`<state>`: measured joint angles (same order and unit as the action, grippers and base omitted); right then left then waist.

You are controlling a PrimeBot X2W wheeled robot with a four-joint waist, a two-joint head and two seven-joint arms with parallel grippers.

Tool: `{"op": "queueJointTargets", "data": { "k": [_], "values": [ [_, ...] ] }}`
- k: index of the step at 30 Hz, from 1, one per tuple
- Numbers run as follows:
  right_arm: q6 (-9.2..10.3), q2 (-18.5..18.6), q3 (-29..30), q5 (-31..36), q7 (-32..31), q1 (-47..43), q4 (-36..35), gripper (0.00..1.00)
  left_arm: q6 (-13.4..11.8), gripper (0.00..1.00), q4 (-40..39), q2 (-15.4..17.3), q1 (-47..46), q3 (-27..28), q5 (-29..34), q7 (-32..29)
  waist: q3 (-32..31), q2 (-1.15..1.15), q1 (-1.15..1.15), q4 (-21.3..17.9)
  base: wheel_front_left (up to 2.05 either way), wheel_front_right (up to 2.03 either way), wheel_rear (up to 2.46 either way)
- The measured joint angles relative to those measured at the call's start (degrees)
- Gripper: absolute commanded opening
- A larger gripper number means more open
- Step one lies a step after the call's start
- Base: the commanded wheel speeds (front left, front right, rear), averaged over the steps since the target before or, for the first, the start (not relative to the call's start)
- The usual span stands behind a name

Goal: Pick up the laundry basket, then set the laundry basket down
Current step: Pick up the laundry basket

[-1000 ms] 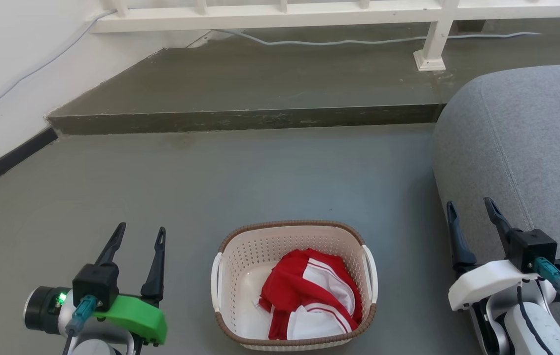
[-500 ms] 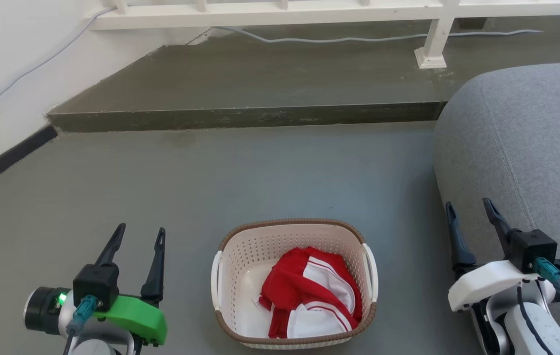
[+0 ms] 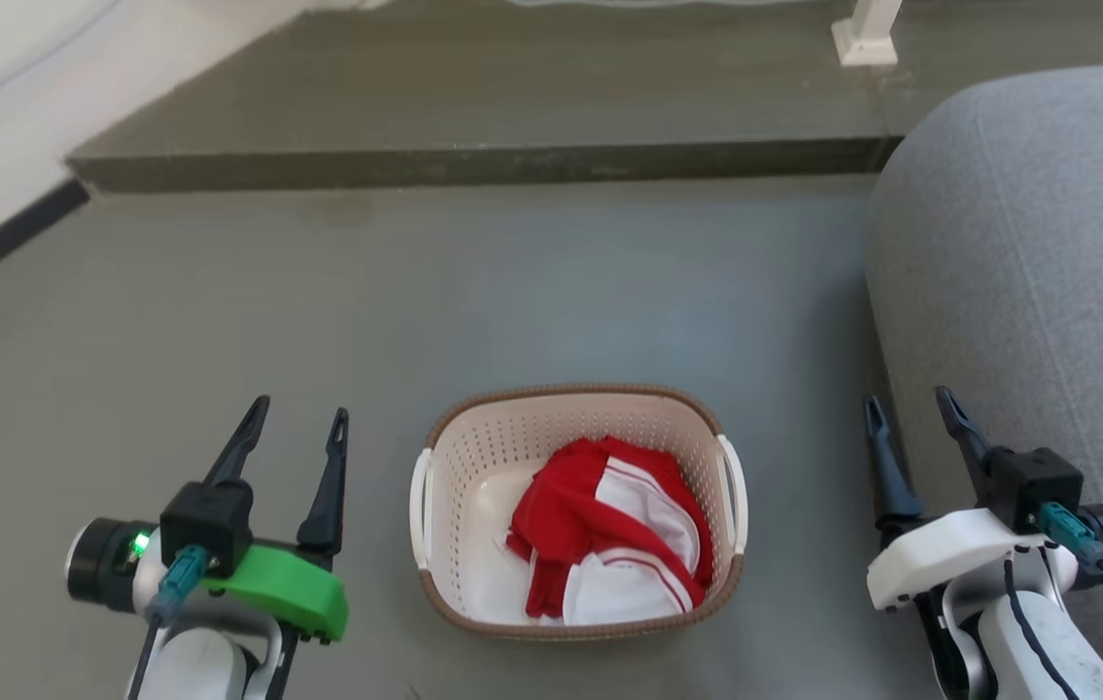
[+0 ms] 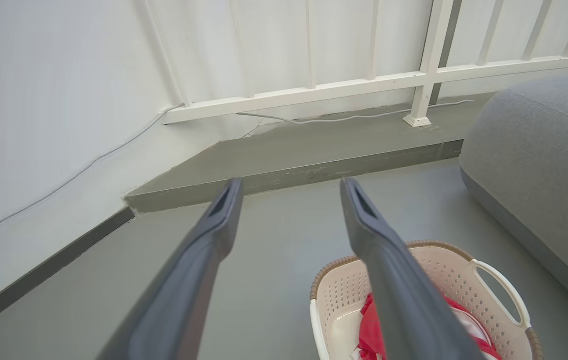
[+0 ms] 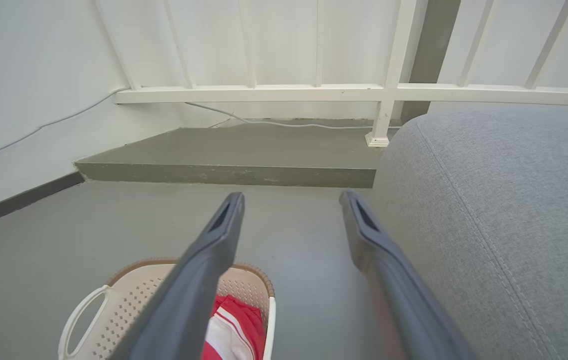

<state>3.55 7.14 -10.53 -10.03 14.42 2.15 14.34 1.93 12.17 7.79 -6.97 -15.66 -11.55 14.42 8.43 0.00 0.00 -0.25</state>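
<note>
Basket: laundry basket (image 3: 578, 510) on floor (image 3: 473, 292), untouched.
Grippers: left gripper (image 3: 295, 431), right gripper (image 3: 904, 407) spread, flanking for handle grabs.

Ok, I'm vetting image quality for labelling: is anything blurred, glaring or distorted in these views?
Head view: even, soft light, basket sharp. Left wrist view: fingers go soft toward the bottom edge; the white wall is washed out. Right wrist view: same soft fingers, but the sofa weave is crisp.
</note>
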Motion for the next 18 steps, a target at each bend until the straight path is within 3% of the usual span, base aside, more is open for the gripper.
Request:
{"op": "queueJointTargets", "data": {
  "k": [18],
  "values": [
    [-0.01, -1.5, 0.0, -0.1, 0.0, 9.5, 6.6, 1.00, 2.9, 1.00, 9.7, -2.0, -11.4, -1.9, -0.5, -0.4, 15.5, 0.00, 0.01, 0.5, 0.00, 0.00, 0.00]
  ]
}}
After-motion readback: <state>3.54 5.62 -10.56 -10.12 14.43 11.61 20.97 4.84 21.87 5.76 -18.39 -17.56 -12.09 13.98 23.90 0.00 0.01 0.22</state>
